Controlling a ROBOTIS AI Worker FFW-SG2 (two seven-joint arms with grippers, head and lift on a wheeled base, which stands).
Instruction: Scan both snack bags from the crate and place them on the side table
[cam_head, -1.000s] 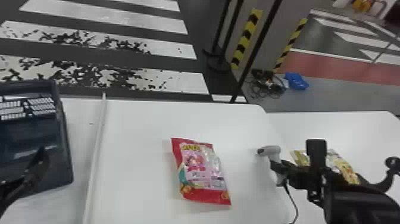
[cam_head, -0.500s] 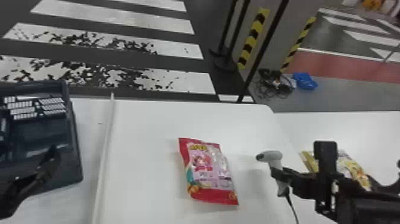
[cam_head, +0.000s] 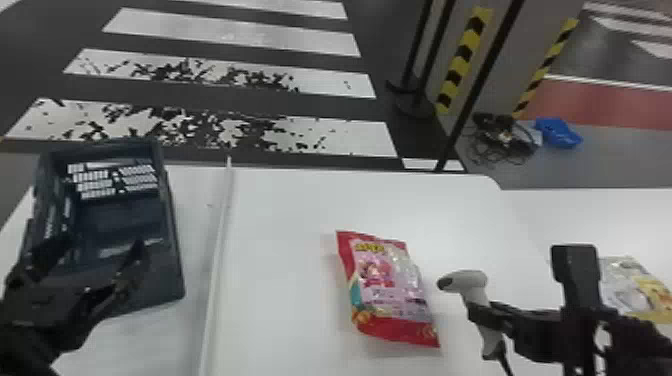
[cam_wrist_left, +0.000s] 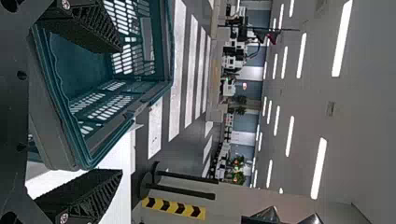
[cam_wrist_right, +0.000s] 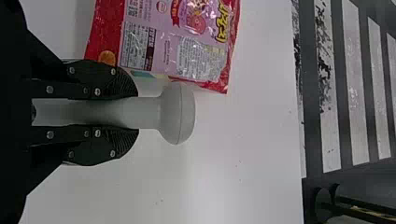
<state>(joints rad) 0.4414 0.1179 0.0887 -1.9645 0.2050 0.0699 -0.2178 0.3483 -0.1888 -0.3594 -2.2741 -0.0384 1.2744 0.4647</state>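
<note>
In the head view my left gripper (cam_head: 102, 252) stands open over the near part of the dark crate (cam_head: 172, 250); nothing is between its fingers. The left wrist view has the left gripper (cam_wrist_left: 116, 112) spread wide, with the crate (cam_wrist_left: 70, 135) beyond it. A red and pink snack bag (cam_head: 392, 295) lies flat on the white table. Right of it my right gripper (cam_head: 482, 320) is shut on the grey scanner (cam_head: 475, 287). The right wrist view shows the right gripper (cam_wrist_right: 135, 113) holding the scanner (cam_wrist_right: 177, 113) beside the snack bag (cam_wrist_right: 187, 42). A yellow and silver snack bag (cam_head: 630, 285) lies at the far right.
A raised white strip (cam_head: 217, 260) runs between the crate and the red bag on the table (cam_head: 280, 210). The side table (cam_head: 590, 215) adjoins at the right. Black posts (cam_head: 480, 85) stand on the floor behind.
The head view has swung left, so the crate and left gripper show more fully and the tabletop things sit farther right. The right gripper keeps its hold on the scanner.
</note>
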